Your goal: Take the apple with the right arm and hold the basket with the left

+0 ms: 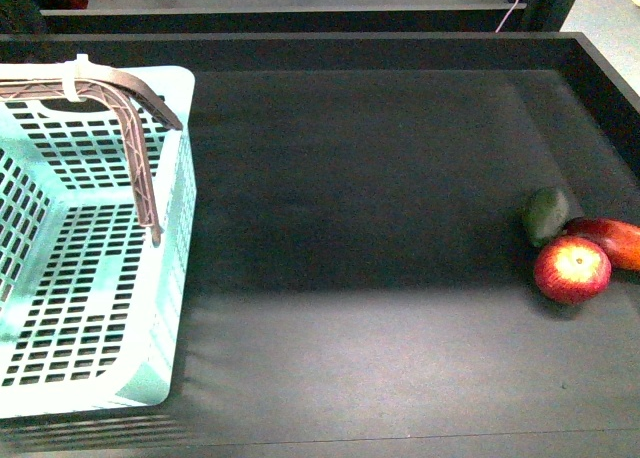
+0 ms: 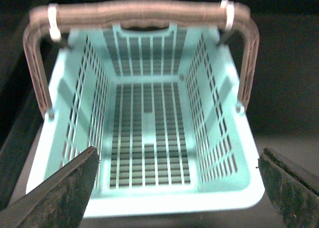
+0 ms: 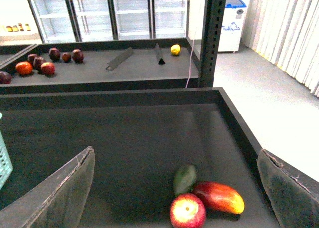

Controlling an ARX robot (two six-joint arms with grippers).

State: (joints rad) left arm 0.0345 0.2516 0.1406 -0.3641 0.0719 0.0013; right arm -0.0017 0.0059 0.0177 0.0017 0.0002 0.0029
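Observation:
The red apple (image 1: 571,269) with a yellow patch lies at the right of the black table, touching an elongated dark-red fruit (image 1: 609,241) and a small dark green fruit (image 1: 545,215). The right wrist view shows the apple (image 3: 187,211) ahead between the wide-open jaws of my right gripper (image 3: 174,188), which holds nothing. The turquoise basket (image 1: 90,248) with a brown handle (image 1: 135,128) stands at the left. In the left wrist view the basket (image 2: 149,118) is empty, and my left gripper (image 2: 177,188) is open, its fingers spanning less than the near rim. Neither arm shows in the front view.
The table has a raised black rim (image 1: 610,98) along the back and right. A second shelf (image 3: 99,63) behind carries several dark-red fruits and a yellow one (image 3: 175,50). A dark post (image 3: 212,34) stands at the back right.

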